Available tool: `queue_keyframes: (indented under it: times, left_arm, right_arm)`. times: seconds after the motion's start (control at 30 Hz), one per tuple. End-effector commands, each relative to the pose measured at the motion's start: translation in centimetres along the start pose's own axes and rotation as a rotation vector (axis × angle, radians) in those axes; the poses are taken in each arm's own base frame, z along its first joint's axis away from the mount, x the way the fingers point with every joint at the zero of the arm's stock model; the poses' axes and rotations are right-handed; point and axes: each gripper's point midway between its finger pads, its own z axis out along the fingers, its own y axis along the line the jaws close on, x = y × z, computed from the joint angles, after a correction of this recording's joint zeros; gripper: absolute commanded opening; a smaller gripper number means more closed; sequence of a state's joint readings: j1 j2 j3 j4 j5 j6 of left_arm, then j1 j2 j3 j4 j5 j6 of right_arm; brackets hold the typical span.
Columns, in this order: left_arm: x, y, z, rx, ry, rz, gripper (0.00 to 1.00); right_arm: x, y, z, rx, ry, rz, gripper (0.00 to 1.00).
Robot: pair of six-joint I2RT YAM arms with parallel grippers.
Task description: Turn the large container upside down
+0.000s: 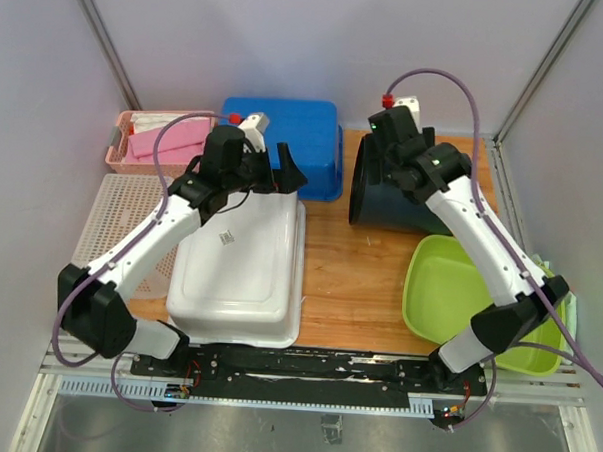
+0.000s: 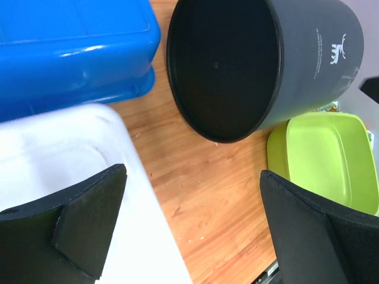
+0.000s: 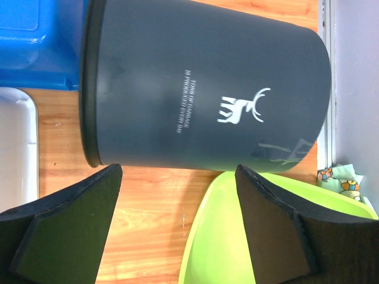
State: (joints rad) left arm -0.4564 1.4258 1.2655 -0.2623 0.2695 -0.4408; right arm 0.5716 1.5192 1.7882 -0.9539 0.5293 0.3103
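The large container (image 1: 241, 275) is a white tub lying bottom-up on the wooden table at the left, a small label on its flat base. Its corner shows in the left wrist view (image 2: 71, 142) and its edge in the right wrist view (image 3: 15, 154). My left gripper (image 1: 288, 173) hovers over the tub's far right corner, open (image 2: 192, 225), with nothing between its fingers. My right gripper (image 1: 386, 178) is open (image 3: 177, 225) above a dark grey bin (image 3: 201, 89), holding nothing.
The grey bin (image 1: 382, 205) lies on its side, its base (image 2: 222, 65) facing left. A blue tub (image 1: 295, 136) sits upside down at the back. A lime green basin (image 1: 449, 293) is at the right. A pink basket (image 1: 155, 140) and a white perforated basket (image 1: 117, 218) stand at the left.
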Motion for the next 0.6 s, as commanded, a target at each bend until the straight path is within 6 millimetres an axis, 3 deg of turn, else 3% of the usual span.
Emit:
queue_keyframes:
  times: [0.0,0.13,0.37,0.47,0.57]
  left_arm:
    - [-0.3,1.4,-3.0,-0.119,-0.083,-0.004,0.99]
    - [0.0,1.8,-4.3,-0.141,-0.112,-0.006,0.99]
    - [0.5,2.6,-4.8,-0.174,-0.112,0.012,0.99]
    - [0.6,3.0,-5.2,-0.195,-0.119,0.018,0.99]
    - [0.8,3.3,-5.4,-0.207,-0.123,0.022,0.99]
  right_arm:
    - [-0.9,0.7,0.5,0.160,-0.026,-0.086,0.80]
    - [-1.4,3.2,1.8,0.212,-0.033,-0.145,0.81]
    - [-2.1,5.9,3.3,0.269,-0.067,-0.161,0.87]
    - [-1.8,6.2,4.2,0.302,-0.056,-0.165,0.89]
    - [-1.4,5.8,4.9,0.381,-0.057,-0.151,0.99]
